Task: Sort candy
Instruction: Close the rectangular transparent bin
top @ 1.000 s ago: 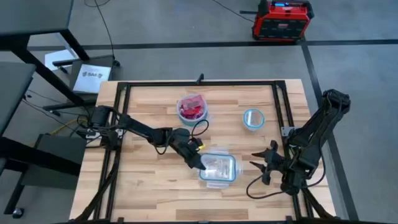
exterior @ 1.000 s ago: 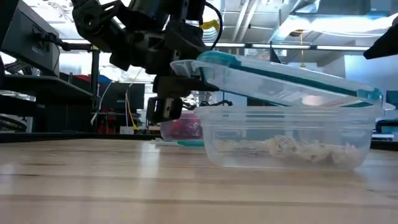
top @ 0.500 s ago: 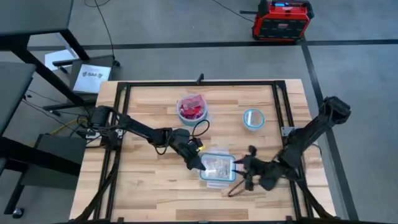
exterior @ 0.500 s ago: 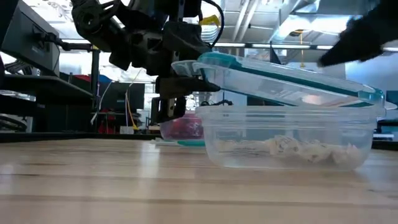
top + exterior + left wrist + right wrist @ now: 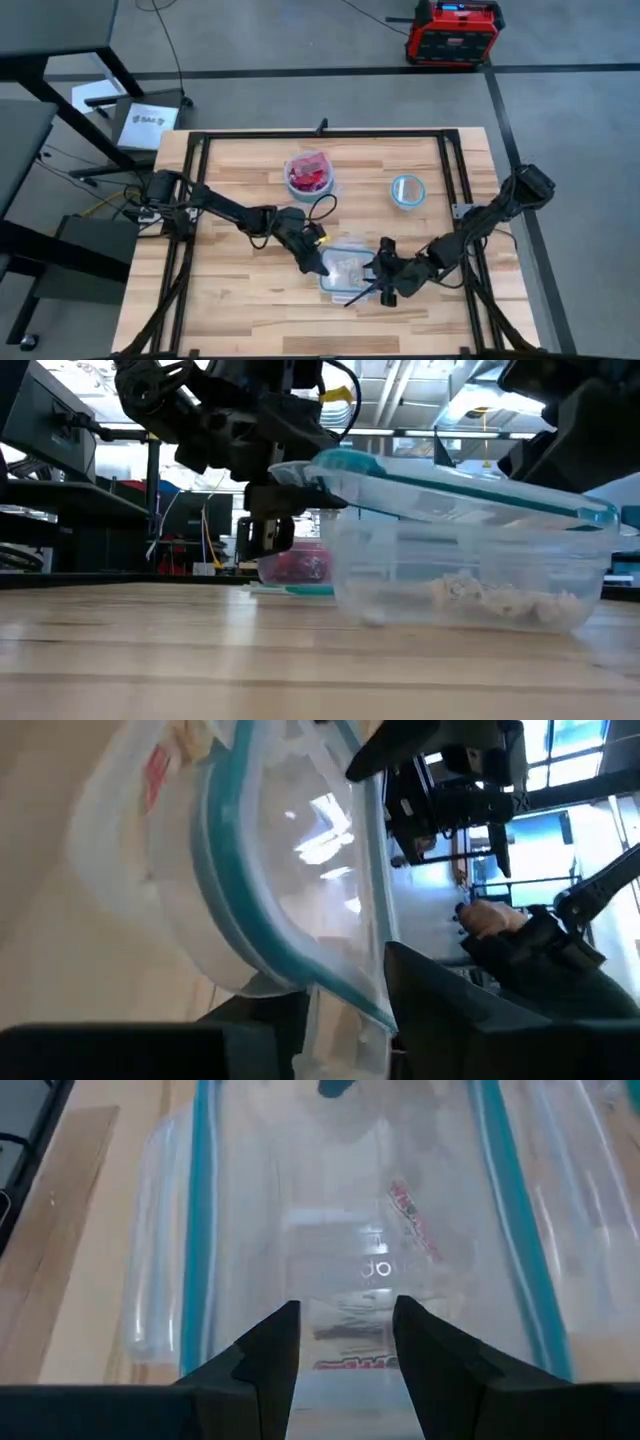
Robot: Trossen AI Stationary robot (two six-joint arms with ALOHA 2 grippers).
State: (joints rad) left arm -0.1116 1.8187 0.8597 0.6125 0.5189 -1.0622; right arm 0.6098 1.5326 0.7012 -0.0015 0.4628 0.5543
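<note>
Near middle of the table (image 5: 240, 290): clear tub (image 5: 350, 271) with its teal-rimmed lid (image 5: 450, 485) tipped up at the left end, resting lower at the right. Left gripper (image 5: 318, 262) clamped on that raised left lip, fingers either side of the rim, as seen from its own wrist. Right gripper (image 5: 382, 274) brought in tilted down from the right, at the tub's right edge, fingers parted a moderate way, empty, pointed straight along the tub's long axis toward the left.

Whitish candy (image 5: 495, 598) heaped low on the tub floor, toward its right half; a few red-printed wrappers (image 5: 410, 1220) showing through the clear plastic just ahead of the right fingertips. Whether those fingertips were touching the lid or only hovering over it, impossible to tell.

Farther back, a bowl of red candy (image 5: 309, 173) left of centre, and a seemingly empty bowl (image 5: 407, 189) to its right.

Key relation, as a judgement: candy directly ahead of and below the right gripper, yet under the lid, with the opening on the far left side. Right arm nearer the pile; lid likely needing to come clear first.
</note>
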